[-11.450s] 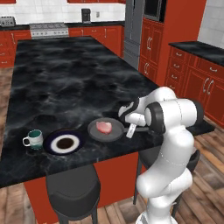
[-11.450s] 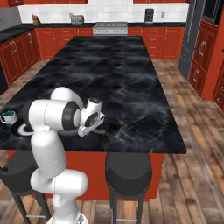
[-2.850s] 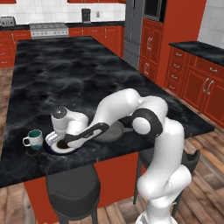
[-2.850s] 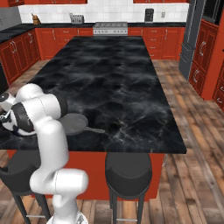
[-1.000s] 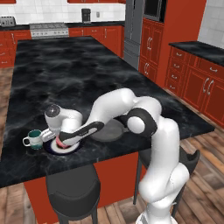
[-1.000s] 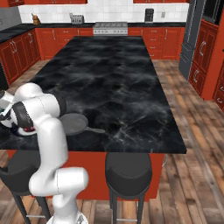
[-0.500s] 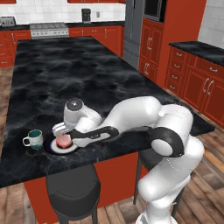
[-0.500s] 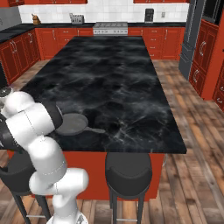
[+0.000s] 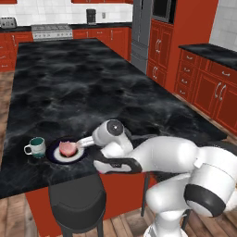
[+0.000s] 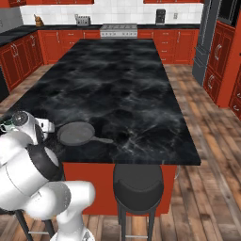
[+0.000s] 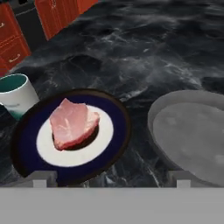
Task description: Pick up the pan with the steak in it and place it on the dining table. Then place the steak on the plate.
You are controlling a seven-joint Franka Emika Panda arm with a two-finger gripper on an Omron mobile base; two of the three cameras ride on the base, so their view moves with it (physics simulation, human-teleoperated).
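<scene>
Four items on the black marble counter (image 9: 69, 88), left to right — white-teal mug (image 11: 15, 94); navy-rimmed plate (image 11: 72, 138) bearing the raw steak (image 11: 72, 122); pincer (image 11: 111, 177), spread wide, holding nothing; dark grey pan (image 11: 192, 135), just beside the plate.

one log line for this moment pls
steak: on plate | pan: empty, on dining table | gripper: open

Red cabinets (image 9: 203, 88), wood floor (image 10: 212, 155), black stools (image 10: 138, 183).
</scene>
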